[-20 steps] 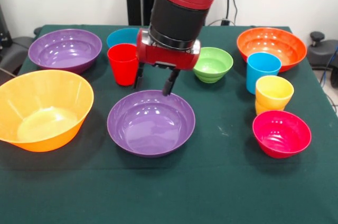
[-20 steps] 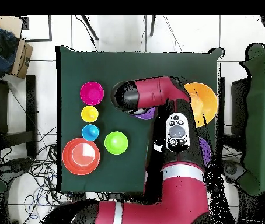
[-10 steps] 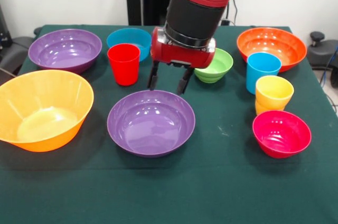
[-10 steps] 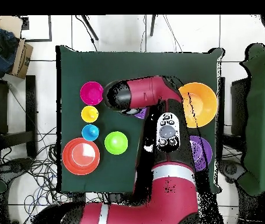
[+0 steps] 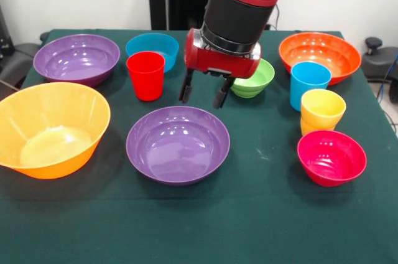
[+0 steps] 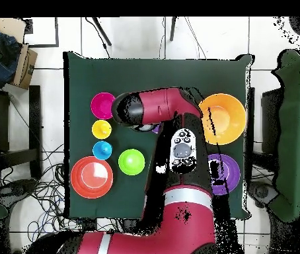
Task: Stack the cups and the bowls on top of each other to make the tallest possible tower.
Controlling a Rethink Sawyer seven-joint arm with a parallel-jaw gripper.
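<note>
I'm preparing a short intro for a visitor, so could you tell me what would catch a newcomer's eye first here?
First the red arm, reaching over mid-table with its open gripper hanging empty just behind the nearer purple bowl. Next the big yellow-orange bowl at the picture's left in the front view. Then the bright cluster on the right of that view: the blue cup, the yellow cup and the pink bowl.

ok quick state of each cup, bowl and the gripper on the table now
gripper: open, empty, above table
red cup: upright, empty
light blue cup: upright, empty
yellow cup: upright, nested in another yellow cup
near purple bowl: upright, empty
yellow-orange bowl: upright, empty
magenta bowl: upright, empty
</note>
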